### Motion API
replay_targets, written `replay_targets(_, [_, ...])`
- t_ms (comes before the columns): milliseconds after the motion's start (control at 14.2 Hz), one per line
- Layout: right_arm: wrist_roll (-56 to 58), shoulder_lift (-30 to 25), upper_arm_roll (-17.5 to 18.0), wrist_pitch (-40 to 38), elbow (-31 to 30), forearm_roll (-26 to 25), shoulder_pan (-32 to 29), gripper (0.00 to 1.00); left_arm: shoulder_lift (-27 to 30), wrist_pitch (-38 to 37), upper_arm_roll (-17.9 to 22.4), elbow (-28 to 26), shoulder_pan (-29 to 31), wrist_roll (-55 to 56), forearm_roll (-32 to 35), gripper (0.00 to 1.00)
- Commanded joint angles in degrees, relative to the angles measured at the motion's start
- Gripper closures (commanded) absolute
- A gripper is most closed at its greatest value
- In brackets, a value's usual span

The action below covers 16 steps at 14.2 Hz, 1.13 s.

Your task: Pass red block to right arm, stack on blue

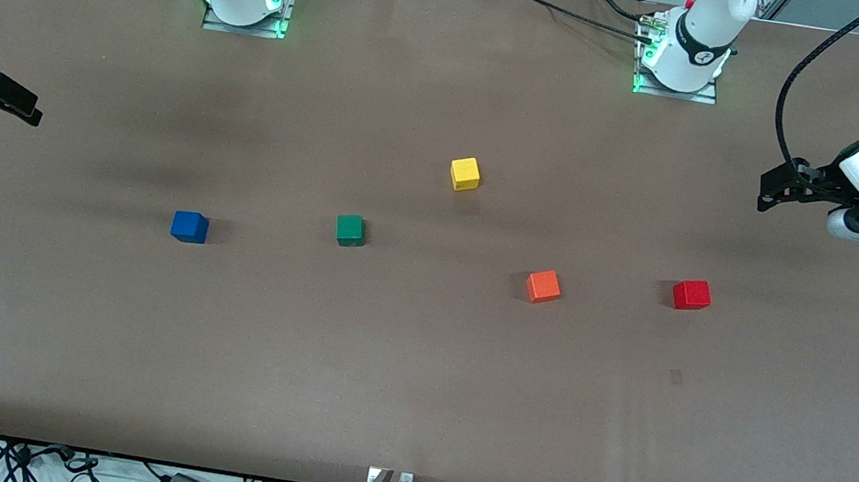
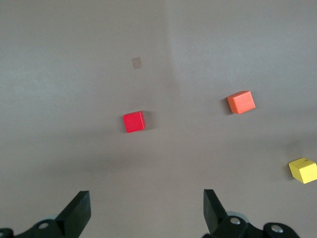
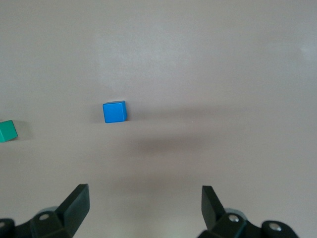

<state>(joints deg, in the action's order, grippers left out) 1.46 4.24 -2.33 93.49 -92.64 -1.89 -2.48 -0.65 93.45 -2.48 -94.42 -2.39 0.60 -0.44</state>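
Note:
The red block sits on the table toward the left arm's end; it also shows in the left wrist view. The blue block sits toward the right arm's end and shows in the right wrist view. My left gripper hangs open and empty above the table at the left arm's end, its jaws wide apart in its wrist view. My right gripper hangs open and empty above the right arm's end.
An orange cube lies beside the red block toward the table's middle. A dark green cube lies between the orange and blue ones. A yellow cube lies farther from the front camera, near the middle.

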Motion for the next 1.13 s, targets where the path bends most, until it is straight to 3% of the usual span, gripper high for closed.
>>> replay_targets(0, [0.83,-0.64,-0.04,0.47,-0.88,0.66,0.02,0.00,-0.85,-0.55,-0.16,1.79,-0.15,-1.04,0.79,0.00])
replay_targets(1058, [0.83,0.15,0.05,3.01,-1.32,1.01,0.10,0.00,-0.94,-0.64,-0.16,2.05,-0.33,-0.25,0.52,0.00])
